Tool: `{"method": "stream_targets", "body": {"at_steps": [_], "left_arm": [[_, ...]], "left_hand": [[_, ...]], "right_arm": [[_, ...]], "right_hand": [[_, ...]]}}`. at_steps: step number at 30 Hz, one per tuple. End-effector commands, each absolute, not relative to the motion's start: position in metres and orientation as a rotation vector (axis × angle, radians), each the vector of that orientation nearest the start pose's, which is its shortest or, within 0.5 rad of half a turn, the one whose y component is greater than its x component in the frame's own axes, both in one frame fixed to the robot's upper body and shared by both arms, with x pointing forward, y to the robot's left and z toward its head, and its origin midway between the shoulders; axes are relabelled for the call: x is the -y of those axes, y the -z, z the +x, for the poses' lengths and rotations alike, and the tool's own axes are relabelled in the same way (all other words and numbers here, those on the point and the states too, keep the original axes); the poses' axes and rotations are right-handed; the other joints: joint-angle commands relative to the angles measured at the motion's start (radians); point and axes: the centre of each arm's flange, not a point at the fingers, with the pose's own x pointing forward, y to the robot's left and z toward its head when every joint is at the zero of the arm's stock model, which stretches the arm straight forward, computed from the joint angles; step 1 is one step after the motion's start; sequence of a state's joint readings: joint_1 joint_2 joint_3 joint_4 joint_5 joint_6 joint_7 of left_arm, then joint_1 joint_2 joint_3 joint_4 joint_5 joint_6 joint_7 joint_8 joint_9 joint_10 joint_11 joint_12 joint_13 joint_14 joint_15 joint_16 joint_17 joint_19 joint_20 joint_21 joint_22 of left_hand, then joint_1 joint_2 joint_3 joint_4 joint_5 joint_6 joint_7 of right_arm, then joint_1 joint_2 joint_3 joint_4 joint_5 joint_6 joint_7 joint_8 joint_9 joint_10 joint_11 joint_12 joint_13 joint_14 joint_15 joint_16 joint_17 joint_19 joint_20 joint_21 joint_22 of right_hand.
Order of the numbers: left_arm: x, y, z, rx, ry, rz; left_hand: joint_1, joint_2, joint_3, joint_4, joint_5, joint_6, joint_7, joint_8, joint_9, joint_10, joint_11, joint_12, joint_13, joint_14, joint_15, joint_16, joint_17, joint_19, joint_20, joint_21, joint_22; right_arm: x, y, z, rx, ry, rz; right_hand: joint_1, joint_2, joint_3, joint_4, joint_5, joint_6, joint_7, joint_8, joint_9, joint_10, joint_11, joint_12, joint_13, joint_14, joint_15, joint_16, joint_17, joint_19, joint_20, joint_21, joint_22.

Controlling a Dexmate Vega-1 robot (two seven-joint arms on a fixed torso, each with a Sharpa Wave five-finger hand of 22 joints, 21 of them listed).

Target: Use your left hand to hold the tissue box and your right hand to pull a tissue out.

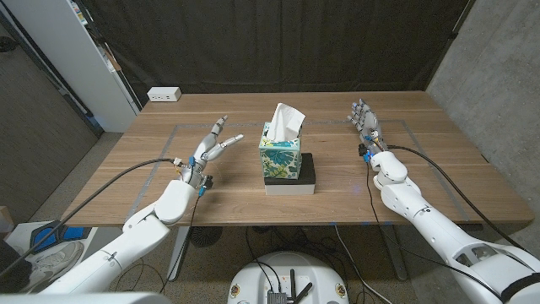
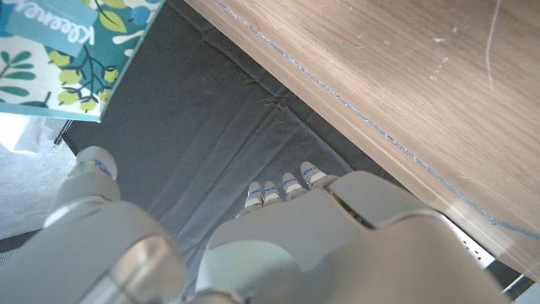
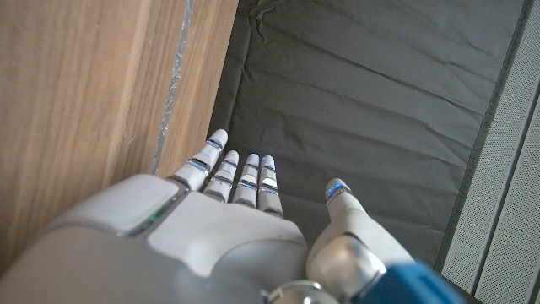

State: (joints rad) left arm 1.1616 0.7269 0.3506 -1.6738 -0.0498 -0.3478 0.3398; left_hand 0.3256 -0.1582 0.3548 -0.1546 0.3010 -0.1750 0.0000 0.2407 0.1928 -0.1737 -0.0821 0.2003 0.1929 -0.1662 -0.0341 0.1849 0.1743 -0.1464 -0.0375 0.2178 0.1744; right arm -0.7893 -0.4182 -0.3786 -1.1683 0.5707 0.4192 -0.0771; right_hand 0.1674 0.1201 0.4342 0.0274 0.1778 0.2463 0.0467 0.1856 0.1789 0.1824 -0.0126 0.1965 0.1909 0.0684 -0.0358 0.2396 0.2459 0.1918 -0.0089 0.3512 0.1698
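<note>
Room inventory, as I see it from the operator's station:

- Wooden table (image 1: 169,173): light brown grain, rectangular, with a faint taped outline running near its edges.
- Dark curtain (image 1: 278,42): creased black fabric hanging behind the table's far edge, spanning most of the back of the room.
- Power strip (image 1: 164,95): white, lying at the table's far left corner.
- White cabinet (image 1: 80,51): tall panelled unit standing left of the curtain.
- Grey wall (image 1: 498,76): rough, concrete-like, on the right side.
- Floor (image 1: 59,181): grey carpet to the left of the table.
- Cables (image 1: 278,247): black, loose beneath the table's near edge.
- Lighting: even, soft, overhead; I note no hard shadows.
</note>
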Motion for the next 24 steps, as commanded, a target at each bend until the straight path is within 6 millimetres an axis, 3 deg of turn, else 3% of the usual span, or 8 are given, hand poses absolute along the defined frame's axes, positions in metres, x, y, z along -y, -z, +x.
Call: {"method": "stream_targets", "body": {"at_steps": [1,24], "left_arm": [[-0.273,0.082,0.541,0.783,0.053,0.546],[-0.271,0.094,0.535,0.775,0.107,0.528]], "left_hand": [[0.007,0.0,-0.006,0.003,0.005,-0.324,-0.003,0.007,0.004,-0.226,-0.002,0.006,0.002,-0.217,-0.008,0.0,0.002,0.004,-0.03,-0.001,0.005],[0.01,0.003,-0.013,0.005,0.004,-0.323,-0.004,0.007,0.004,-0.225,-0.001,0.005,0.002,-0.216,-0.009,-0.001,0.002,0.006,-0.031,-0.004,0.005]], "right_arm": [[0.286,0.027,0.66,0.674,-0.078,0.067],[0.277,0.029,0.657,0.675,-0.075,0.069]], "right_hand": [[0.004,0.005,0.003,-0.008,-0.001,0.01,0.0,0.007,0.003,0.012,0.002,0.001,0.003,0.007,0.0,0.0,-0.001,0.009,-0.002,-0.004,0.002],[0.0,0.009,-0.001,-0.013,0.0,0.01,0.002,0.007,0.003,0.012,0.0,0.0,0.003,0.008,0.0,0.0,-0.003,0.012,-0.002,-0.013,0.002]]}}
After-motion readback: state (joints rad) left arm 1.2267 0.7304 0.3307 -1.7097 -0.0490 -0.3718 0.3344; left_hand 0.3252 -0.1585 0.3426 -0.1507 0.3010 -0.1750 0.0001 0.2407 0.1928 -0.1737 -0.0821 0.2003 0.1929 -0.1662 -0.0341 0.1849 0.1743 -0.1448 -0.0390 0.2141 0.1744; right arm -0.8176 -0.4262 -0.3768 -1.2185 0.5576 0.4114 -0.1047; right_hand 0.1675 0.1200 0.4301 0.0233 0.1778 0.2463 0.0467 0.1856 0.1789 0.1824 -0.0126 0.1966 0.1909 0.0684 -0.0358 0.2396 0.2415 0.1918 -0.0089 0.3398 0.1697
